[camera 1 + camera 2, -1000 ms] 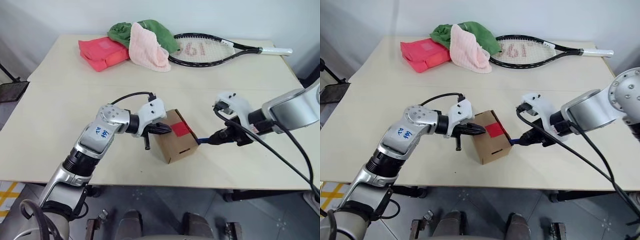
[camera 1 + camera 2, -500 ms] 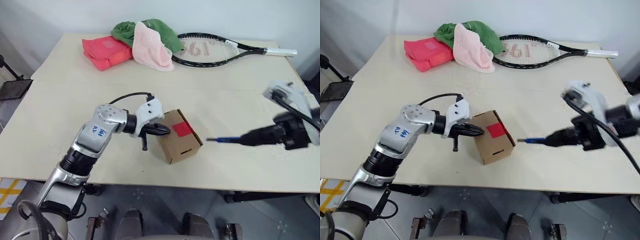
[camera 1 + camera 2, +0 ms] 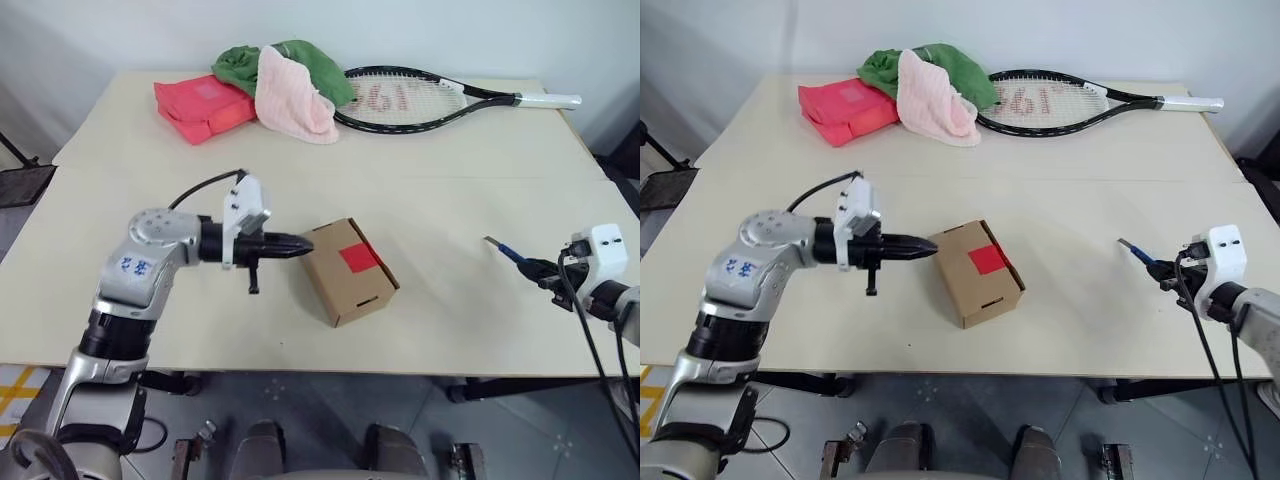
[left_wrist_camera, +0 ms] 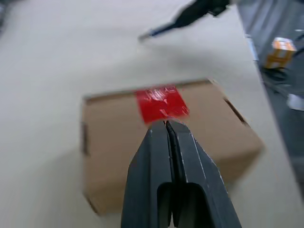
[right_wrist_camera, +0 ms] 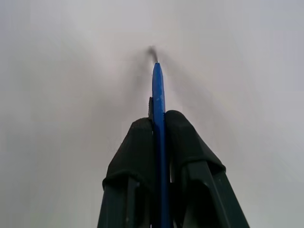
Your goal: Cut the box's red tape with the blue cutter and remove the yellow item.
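Right gripper [image 3: 1168,277], jaws clamped on blue cutter [image 3: 1137,253], has swung away from box [image 3: 975,272] to worktop [image 3: 1070,180] right edge. Left gripper [image 3: 930,246], jaws clenched empty, has retreated slightly; box mid-worktop, red tape [image 3: 987,259] on top.

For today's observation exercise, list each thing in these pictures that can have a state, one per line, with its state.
box: flaps shut, resting on the table.
red tape: stuck across the flap seam.
blue cutter: held off the box, tip out.
left gripper: shut, empty, at the box.
right gripper: shut on the blue cutter.
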Controlling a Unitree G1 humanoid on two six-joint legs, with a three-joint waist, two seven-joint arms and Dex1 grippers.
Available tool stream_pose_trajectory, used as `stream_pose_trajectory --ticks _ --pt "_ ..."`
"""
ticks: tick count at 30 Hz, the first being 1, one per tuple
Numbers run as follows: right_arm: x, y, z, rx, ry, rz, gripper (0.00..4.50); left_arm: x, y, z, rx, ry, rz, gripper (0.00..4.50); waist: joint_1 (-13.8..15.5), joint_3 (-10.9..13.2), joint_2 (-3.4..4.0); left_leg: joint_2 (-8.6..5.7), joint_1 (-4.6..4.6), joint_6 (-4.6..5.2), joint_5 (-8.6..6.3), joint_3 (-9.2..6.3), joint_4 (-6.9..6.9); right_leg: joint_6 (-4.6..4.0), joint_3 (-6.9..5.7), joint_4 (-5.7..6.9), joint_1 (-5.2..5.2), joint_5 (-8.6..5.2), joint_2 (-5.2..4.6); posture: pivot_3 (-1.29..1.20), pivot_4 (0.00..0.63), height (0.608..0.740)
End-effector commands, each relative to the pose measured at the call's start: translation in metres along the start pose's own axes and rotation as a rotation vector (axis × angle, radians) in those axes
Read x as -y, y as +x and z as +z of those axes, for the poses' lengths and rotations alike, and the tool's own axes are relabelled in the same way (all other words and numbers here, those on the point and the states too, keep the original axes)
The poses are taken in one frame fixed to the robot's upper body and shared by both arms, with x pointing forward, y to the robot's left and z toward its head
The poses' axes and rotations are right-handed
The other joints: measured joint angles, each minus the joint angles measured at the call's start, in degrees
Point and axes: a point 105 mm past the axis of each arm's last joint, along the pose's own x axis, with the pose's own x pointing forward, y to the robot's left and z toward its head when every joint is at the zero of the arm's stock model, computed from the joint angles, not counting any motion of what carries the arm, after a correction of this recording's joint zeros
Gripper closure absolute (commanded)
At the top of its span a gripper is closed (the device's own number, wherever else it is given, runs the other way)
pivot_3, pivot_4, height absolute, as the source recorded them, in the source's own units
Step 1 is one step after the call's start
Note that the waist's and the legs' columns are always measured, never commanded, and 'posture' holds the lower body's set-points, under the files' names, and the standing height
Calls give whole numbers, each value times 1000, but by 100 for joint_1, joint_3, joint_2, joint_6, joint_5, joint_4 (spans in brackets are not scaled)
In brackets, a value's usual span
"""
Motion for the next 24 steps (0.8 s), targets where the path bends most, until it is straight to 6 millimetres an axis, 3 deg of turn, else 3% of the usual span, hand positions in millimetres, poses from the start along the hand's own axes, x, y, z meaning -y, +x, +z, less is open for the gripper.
stream_pose_trajectory --ticks 1,7,13,14,17,22,24 --pt "15 -2 6 108 20 -39 4364 5 -12 6 22 38 26 4469 -44 0 0 0 0 0 0 0 0 0 0 -3 3 0 0 0 150 740" --pt "9 -11 -12 67 -29 41 2349 13 -25 -12 -14 -13 69 4500 -34 -1 2 0 6 0 0 0 1 1 -1 -8 16 1 -1 0 150 740" --pt "3 -48 3 99 -127 218 245 18 -36 -27 -27 -67 139 4500 -39 -2 5 0 7 0 0 0 -2 1 0 -11 18 1 -1 0 150 740" --pt "-6 -52 14 119 -145 272 49 19 -38 -31 -34 -80 154 4500 -41 -2 5 0 9 0 0 0 -1 1 0 -10 19 1 -1 0 150 740" --pt "-43 -47 44 203 -140 426 183 23 -39 -41 -32 -125 196 4500 -100 -4 8 0 23 0 0 0 -3 1 6 -7 23 1 1 0 150 740" --pt "-116 -8 29 151 -323 652 1839 21 -22 -50 -2 -159 269 4500 -71 -5 5 1 69 -2 -2 0 -22 1 9 -11 57 0 2 0 150 740" --pt "-132 7 27 168 -338 677 2506 21 -14 -51 7 -161 280 4500 -34 -5 5 1 66 -5 -3 0 -19 1 9 -11 57 0 1 0 150 740"
